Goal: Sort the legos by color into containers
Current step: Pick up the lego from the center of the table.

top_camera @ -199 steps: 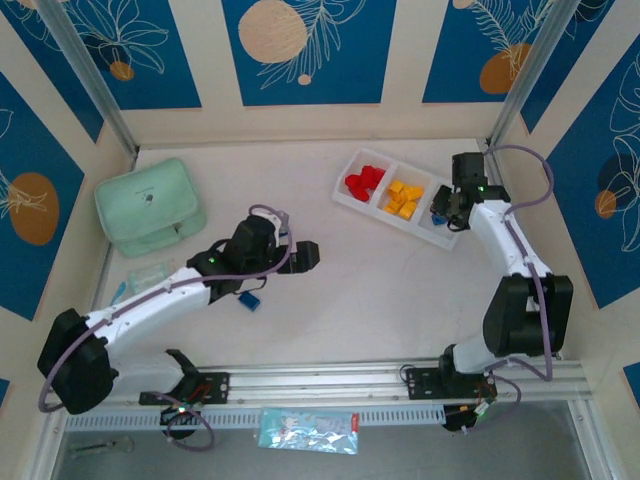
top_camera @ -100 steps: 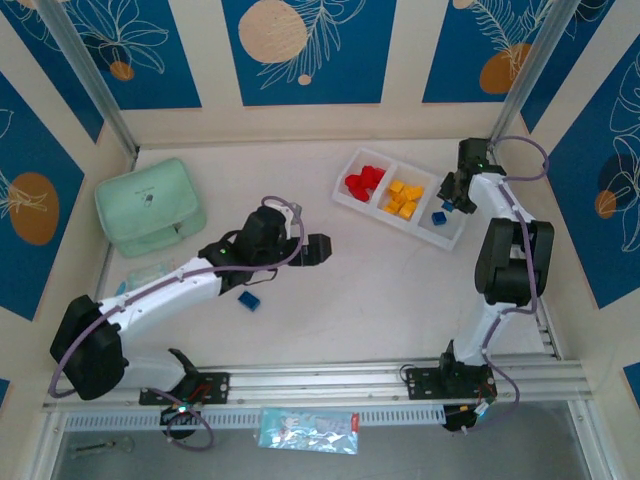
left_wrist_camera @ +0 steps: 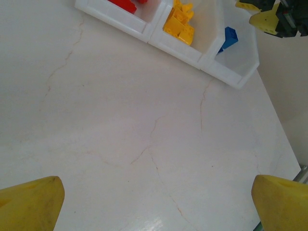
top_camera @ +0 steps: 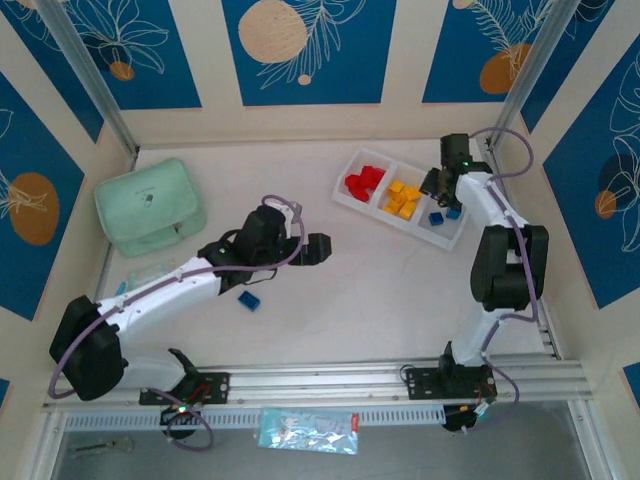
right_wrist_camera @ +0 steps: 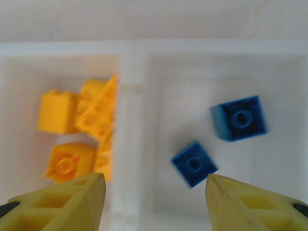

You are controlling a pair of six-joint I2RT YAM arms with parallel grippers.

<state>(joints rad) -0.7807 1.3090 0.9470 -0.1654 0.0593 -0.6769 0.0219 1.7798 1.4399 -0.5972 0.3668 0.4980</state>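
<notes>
The white tray (top_camera: 339, 193) lies at the back right. Its left compartment holds red legos (top_camera: 363, 182), its middle one yellow legos (top_camera: 404, 199), its right one two blue legos (top_camera: 437, 217). My right gripper (top_camera: 440, 184) hovers over the tray, open and holding nothing. In the right wrist view the right gripper (right_wrist_camera: 154, 199) straddles the divider (right_wrist_camera: 127, 120), with two loose blue legos (right_wrist_camera: 195, 163) and the yellow legos (right_wrist_camera: 77, 130) below it. Another blue lego (top_camera: 249, 300) lies on the table beside my left arm. My left gripper (top_camera: 318, 250) is open and empty mid-table.
A mint green zip case (top_camera: 150, 205) sits at the back left, with a clear plastic bag (top_camera: 150, 272) in front of it. The left wrist view has the tray (left_wrist_camera: 183, 53) ahead across bare white table (left_wrist_camera: 144, 134). Walls close in on three sides.
My right gripper opened and let a blue lego fall into the right compartment, then shifted back and left. My left arm moved slightly right, then held still.
</notes>
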